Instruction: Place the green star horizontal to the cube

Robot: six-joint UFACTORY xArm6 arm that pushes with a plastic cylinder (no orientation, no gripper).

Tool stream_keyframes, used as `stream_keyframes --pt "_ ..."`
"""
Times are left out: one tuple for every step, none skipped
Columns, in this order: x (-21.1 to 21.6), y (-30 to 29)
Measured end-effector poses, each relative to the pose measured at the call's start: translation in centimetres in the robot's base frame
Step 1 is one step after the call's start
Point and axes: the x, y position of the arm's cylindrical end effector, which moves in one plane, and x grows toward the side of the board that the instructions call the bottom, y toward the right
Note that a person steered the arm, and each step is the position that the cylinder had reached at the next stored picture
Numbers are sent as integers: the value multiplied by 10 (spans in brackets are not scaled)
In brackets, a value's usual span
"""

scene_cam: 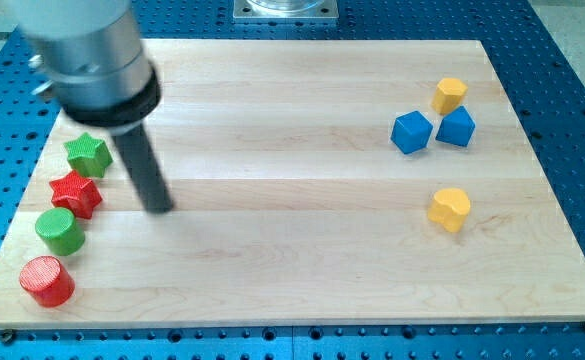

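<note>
As the rod ends in no jaws, the green star (88, 154), judged light and rigid, is best pushed by my tip (161, 209) toward the blue cube (411, 132).

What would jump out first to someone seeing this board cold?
The big blurred arm at the view's top left, its dark rod ending with my tip just right of the red star and below-right of the green star. Those stars head a column down the left edge with a green cylinder and red cylinder. Far right, a blue cube and a blue triangular block cluster with two yellow blocks.
</note>
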Motion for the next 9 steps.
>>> stream_keyframes --pt "-75 -10" --pt "-87 -81" --pt "-86 -110" --pt "-61 -156" --pt "-43 -165" --pt "-39 -165" --pt "-39 -126" --pt "-41 -56" --pt "-40 -67"
